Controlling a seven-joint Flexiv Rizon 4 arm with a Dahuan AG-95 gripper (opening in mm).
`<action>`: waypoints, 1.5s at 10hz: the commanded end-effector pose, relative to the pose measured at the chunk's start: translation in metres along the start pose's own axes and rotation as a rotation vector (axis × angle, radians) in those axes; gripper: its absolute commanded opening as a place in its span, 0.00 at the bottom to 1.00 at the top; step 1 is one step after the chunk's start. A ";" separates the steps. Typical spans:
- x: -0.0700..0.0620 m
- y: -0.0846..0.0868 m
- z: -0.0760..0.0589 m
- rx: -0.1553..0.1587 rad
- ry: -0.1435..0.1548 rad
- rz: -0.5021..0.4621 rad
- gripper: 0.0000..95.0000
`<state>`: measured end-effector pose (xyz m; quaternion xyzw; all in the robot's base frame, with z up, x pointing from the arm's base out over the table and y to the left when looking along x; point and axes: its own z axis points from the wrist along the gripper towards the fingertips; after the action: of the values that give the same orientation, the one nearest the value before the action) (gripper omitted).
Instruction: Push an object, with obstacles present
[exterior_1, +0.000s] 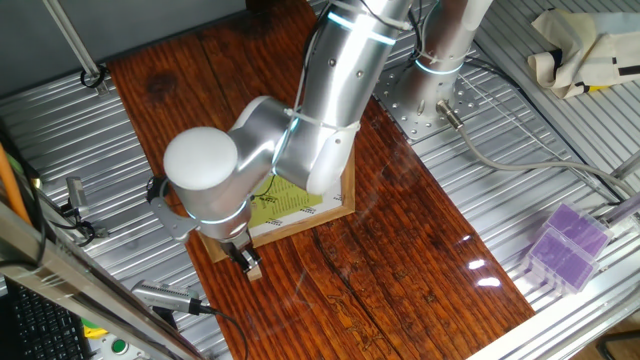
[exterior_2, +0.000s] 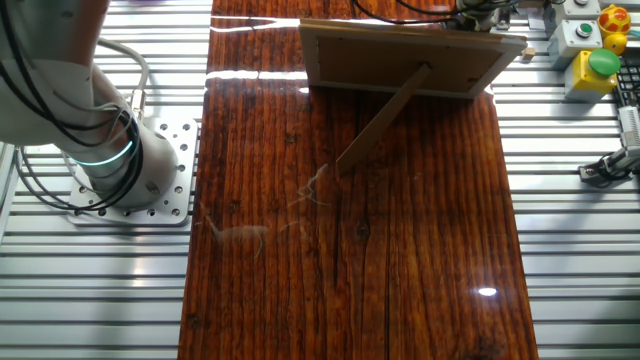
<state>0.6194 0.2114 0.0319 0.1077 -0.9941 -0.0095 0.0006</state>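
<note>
My gripper (exterior_1: 243, 256) hangs low over the wooden board (exterior_1: 400, 260), fingers close together, touching the tiny wooden cube (exterior_1: 254, 270) at their tips; the picture frame (exterior_1: 300, 205) stands just behind.

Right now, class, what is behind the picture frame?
A wooden prop leg leans from the frame down to the table. Arm and frame hide the rest.

One fixed view: high, oblique, from the bench (exterior_1: 400, 260) corner. The other fixed view: steep, from the opposite end. Shared: picture frame (exterior_1: 300, 205) (exterior_2: 410, 55).
</note>
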 end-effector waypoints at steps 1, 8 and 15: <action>0.000 0.006 0.004 0.002 -0.006 0.004 0.00; -0.003 0.057 0.000 -0.018 -0.005 0.084 0.00; 0.000 0.061 -0.010 -0.042 -0.001 0.066 0.00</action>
<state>0.6070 0.2701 0.0443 0.0749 -0.9967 -0.0313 0.0047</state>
